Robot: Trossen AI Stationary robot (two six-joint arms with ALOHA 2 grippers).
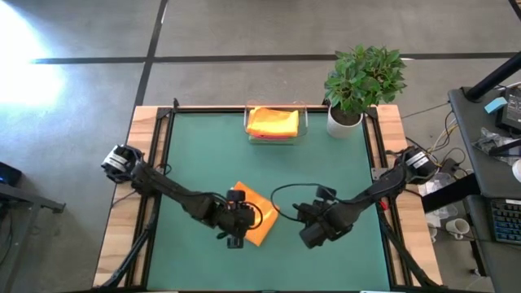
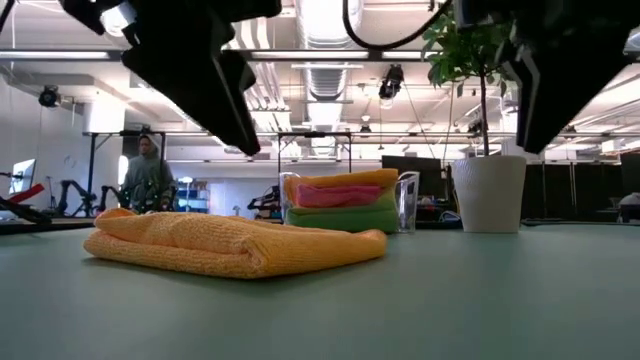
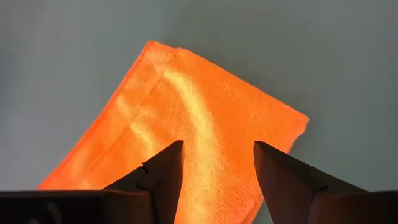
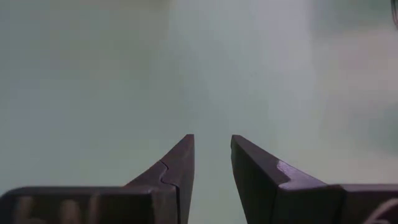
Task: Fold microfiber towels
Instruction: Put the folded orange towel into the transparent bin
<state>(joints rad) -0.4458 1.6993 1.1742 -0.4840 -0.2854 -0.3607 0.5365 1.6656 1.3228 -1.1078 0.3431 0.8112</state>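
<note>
Towel point(image 1: 259, 218), orange, folded, lies at table's 6 o'clock. Left gripper point(image 3: 217, 163) hovers above it, jaws spread, empty. Right gripper point(image 4: 212, 155) at towel's 3 o'clock, jaws apart, clear. Tray point(image 1: 303, 122) at 12 holds folded stack.

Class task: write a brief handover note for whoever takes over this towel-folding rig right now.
Left end effector: open, above the folded orange towel near the table's front centre, not gripping it.
Right end effector: open, holding nothing, over bare green mat to the towel's right.
Clear tray at the back edge holds a stack of folded towels: orange on top, then pink, then green in the low view.
Done: the orange towel on the mat is folded.
Left: probably move it to the tray stack.
</note>
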